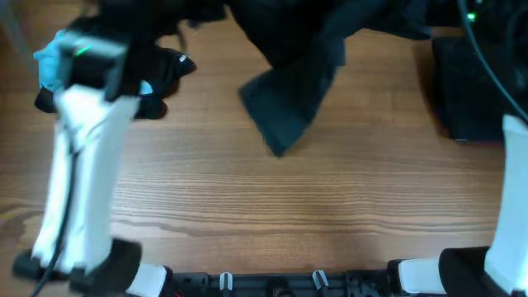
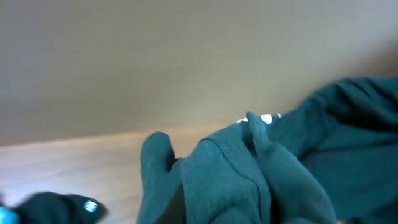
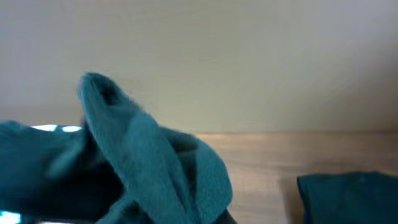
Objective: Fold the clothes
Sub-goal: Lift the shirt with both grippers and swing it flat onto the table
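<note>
Overhead view blurred. Wooden table (image 1: pixel 289 198) fills the view. A loose dark garment (image 1: pixel 293 91) hangs in the air above the far middle of the table: its bulk runs along the far edge of the view, and one crumpled flap hangs toward the near side, ending in a blunt corner just left of centre. A folded dark stack (image 1: pixel 466 91) sits flat at the far right, apart from the loose piece, with bare wood between them. Left arm (image 1: pixel 87 165) reaches from the near left corner up the left side. The left gripper (image 1: pixel 177 64) points right toward the garment, and its tip is out of the overhead view. In the left wrist view, bunched folds of the same garment (image 2: pixel 249 180) crowd the lower middle and right of the view, over and around the fingers. Jaws pressed together on the cloth. Right arm (image 1: pixel 511 165) rises along the right edge, with its far end out of the overhead view. In the right wrist view a ridge of the garment (image 3: pixel 137 155) stands up close in front of the lens, and the folded stack (image 3: pixel 348 196) lies on the wood at lower right. Right gripper fingers hidden: jaws pressed together on the cloth.
</note>
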Available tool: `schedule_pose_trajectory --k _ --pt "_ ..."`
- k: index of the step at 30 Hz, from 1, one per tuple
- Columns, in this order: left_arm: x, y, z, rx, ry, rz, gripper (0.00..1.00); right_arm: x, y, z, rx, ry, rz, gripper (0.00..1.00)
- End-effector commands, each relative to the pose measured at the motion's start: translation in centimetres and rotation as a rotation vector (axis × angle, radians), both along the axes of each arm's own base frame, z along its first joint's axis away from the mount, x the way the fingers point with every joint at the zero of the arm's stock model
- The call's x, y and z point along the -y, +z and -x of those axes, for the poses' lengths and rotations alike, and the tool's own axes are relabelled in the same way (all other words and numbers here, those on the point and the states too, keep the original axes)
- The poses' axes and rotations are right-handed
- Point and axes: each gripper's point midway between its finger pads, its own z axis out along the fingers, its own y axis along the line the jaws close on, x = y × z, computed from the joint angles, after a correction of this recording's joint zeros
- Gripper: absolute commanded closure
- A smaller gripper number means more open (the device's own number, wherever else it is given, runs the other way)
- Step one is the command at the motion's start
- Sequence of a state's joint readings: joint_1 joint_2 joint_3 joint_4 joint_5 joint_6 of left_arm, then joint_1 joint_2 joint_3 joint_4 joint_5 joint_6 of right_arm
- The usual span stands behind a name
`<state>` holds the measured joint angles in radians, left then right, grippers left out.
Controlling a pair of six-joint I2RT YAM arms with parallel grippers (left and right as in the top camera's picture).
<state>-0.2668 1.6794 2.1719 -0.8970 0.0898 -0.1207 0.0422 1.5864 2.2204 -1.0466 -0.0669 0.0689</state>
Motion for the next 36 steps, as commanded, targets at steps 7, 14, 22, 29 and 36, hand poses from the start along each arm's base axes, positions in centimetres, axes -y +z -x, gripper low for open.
schedule_pose_trajectory --k 7,14,22,29,36 --pt "-7.6 12.4 10.7 0.332 0.138 0.023 0.96 0.2 7.6 9.9 0.128 0.012 -0.005 0.96" --pt "-7.4 14.5 16.4 0.393 0.084 0.050 0.96 0.5 9.3 16.7 0.168 -0.004 -0.055 0.96" --pt "-6.8 11.7 16.6 0.277 0.046 0.045 0.96 0.3 8.1 18.3 0.113 -0.004 -0.101 0.96" --pt "-5.9 4.3 6.5 0.059 0.067 -0.046 0.96 0.9 2.4 9.2 -0.103 -0.045 -0.019 0.96" --pt "-4.6 -4.4 -6.1 -0.033 0.088 -0.097 0.96 0.2 -6.7 -4.3 -0.278 -0.027 0.009 0.96"
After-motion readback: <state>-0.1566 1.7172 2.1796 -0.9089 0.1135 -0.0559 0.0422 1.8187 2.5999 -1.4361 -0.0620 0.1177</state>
